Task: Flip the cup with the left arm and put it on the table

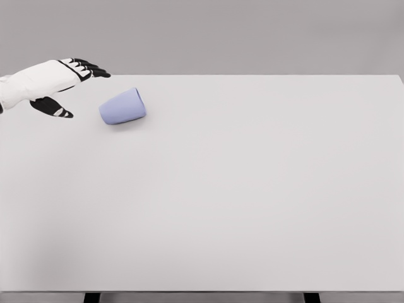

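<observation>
Approach step, I'd say: left hand hovers far left w/ fingers spread, holding nothing, just left of the blue cup lying on its side on the surface (right arm not visible); next needs closing round the cup.

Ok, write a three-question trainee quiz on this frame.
1. True or false: the cup stands upright on the table.
2. The left hand is: A) gripping the cup, B) open beside the cup, C) under the table.
3. Fill in: the cup's colour is ____.

Key: 1 false, it lies on its side; 2 B, the hand is apart from the cup, to its left in the picture; 3 pale blue.
</observation>
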